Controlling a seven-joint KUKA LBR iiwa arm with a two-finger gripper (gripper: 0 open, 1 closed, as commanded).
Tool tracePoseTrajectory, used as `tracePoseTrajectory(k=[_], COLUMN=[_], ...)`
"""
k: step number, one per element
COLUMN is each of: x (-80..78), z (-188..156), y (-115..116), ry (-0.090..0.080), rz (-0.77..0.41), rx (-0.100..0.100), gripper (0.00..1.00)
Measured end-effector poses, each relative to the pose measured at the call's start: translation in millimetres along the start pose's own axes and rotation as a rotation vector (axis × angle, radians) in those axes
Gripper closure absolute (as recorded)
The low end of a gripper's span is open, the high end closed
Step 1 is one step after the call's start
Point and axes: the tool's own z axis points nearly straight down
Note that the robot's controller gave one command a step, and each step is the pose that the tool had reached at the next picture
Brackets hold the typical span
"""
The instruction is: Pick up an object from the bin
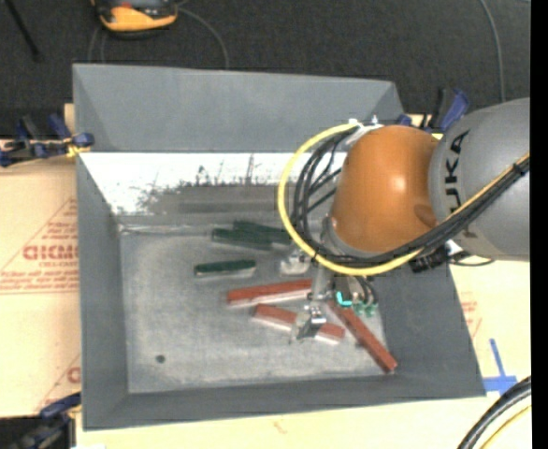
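Observation:
My gripper (309, 325) reaches down into the right half of the bin, its fingertips at a short red-brown bar (279, 318) lying on the floor. A longer red-brown bar (266, 295) lies just behind it, and another red-brown bar (369, 341) slants toward the front right corner. Whether the fingers are round the short bar is hidden by the gripper body.
Three dark green bars lie farther back: one (224, 268) at mid-floor, two (246, 236) near the back wall. A small pale piece (295, 264) sits under the cable loop. The arm's orange cover and cables hang over the bin's right side.

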Motion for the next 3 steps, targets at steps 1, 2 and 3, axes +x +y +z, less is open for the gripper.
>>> tracePoseTrajectory(k=[1, 2, 3], x=[-1.5, -56.3, -56.5], z=[-3.7, 105.0, 106.6], y=[0.0, -48.6, -48.1], ry=[-0.007, -0.035, -0.040], rz=[0.000, -0.207, -0.205], rx=[0.000, 0.004, 0.003], gripper=[0.00, 1.00, 0.00])
